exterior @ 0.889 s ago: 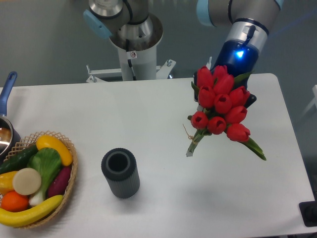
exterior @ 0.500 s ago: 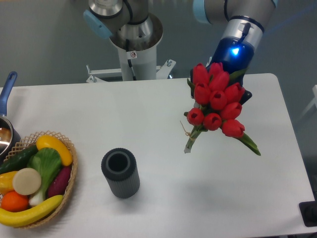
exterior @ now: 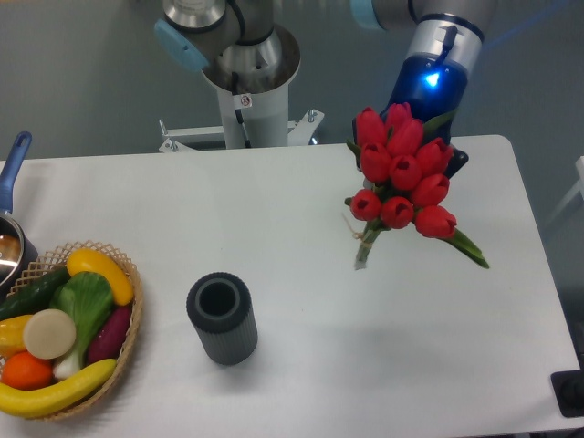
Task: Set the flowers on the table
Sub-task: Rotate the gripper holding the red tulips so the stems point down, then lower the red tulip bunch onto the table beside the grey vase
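One bunch of flowers (exterior: 401, 178) is hanging over the right side of the table (exterior: 274, 237), stems pointing down-left. The gripper (exterior: 436, 146) is sitting behind the blooms, so I can't tell how far open it is. Vase (exterior: 222, 319) is standing well apart.

A vase, a basket of produce and a pan

We see a dark grey ribbed vase (exterior: 222, 320) standing upright, well right of a wicker basket (exterior: 130, 328) holding bananas, an orange and vegetables; a blue-handled pan (exterior: 13, 208) sits at the left edge.
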Robot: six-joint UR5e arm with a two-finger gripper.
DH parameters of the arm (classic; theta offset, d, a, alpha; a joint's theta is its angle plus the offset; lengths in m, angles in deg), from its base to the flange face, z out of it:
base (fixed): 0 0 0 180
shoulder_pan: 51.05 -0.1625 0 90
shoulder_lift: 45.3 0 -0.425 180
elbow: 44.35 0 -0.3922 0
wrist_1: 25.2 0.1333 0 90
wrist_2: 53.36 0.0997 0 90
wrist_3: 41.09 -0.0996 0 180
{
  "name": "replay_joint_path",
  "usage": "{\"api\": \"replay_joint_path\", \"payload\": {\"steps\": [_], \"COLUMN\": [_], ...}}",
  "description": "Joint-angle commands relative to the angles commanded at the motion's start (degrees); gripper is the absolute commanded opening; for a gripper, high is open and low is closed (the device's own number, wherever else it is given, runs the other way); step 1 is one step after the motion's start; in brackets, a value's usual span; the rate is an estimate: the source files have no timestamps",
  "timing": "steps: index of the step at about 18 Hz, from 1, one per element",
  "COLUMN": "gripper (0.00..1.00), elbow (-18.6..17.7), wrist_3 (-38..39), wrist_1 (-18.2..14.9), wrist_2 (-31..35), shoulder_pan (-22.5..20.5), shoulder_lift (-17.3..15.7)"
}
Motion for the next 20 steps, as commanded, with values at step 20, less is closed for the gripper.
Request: {"api": "replay_joint_path", "payload": {"steps": [20], "gripper": [0.38], "elbow": [-3.78], "wrist_3": [-17.23], "wrist_1": [-0.44], "wrist_2": [44.75], "shoulder_pan": [10.81], "shoulder_lift": [7.81]}}
